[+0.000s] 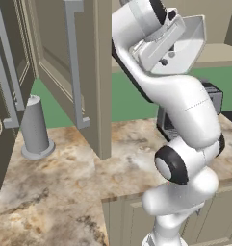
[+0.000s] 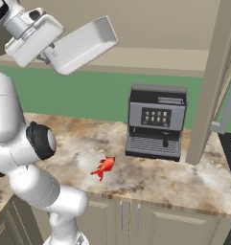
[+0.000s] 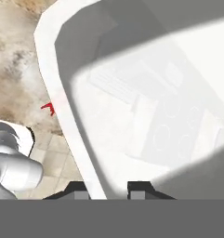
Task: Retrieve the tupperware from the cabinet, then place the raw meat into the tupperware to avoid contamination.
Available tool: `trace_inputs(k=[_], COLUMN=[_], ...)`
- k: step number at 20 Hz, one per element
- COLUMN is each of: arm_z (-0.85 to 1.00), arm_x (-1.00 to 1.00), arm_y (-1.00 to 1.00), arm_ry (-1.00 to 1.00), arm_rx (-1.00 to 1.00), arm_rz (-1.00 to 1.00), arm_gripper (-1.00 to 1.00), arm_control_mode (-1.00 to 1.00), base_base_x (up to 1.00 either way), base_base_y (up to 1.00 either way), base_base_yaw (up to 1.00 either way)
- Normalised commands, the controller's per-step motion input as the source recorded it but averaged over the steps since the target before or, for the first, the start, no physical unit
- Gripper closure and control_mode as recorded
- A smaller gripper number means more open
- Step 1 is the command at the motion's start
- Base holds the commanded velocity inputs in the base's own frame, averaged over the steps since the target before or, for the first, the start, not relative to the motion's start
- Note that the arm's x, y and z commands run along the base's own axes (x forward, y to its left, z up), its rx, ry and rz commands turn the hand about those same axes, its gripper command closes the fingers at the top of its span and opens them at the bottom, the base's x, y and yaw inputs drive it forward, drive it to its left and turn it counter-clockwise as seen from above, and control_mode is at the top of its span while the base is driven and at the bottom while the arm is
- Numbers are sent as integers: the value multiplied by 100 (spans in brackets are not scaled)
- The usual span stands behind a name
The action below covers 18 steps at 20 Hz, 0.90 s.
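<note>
My gripper (image 2: 53,53) is shut on one wall of the tupperware (image 2: 86,44), a pale translucent box held tilted in the air above the counter and in front of the cabinet (image 2: 150,28). From the left base view the tupperware (image 1: 188,38) hangs at the top right beside the gripper (image 1: 166,56), next to the open cabinet door (image 1: 83,72). Up close in the hand view, the tupperware (image 3: 132,93) has its rim between my fingertips (image 3: 76,189). The raw meat (image 2: 104,167), a small red fish, lies on the marbled counter well below; it also peeks past the rim as raw meat (image 3: 49,108).
A coffee machine (image 2: 156,122) stands on the counter (image 2: 150,182) to the right of the meat, also seen as coffee machine (image 1: 213,98). A grey cylinder on a round base (image 1: 36,127) stands at the left. Another open door (image 2: 217,81) hangs at the right.
</note>
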Motion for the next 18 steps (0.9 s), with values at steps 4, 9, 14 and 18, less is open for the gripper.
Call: trace_inputs(k=[4, 9, 14, 18], arm_z=[-64, -66, -64, -57], arm_x=[-100, -100, -97, -52], arm_y=[0, -3, -7, -3], arm_ry=[0, 1, 2, 0], arm_rx=[-3, -3, -3, -1], arm_rz=[0, 0, 0, 3], arm_gripper=[100, 100, 100, 100], arm_control_mode=[-100, -100, -100, -100], base_base_x=[0, 0, 0, 0], base_base_y=[0, 0, 0, 0], base_base_yaw=[0, 0, 0, 0])
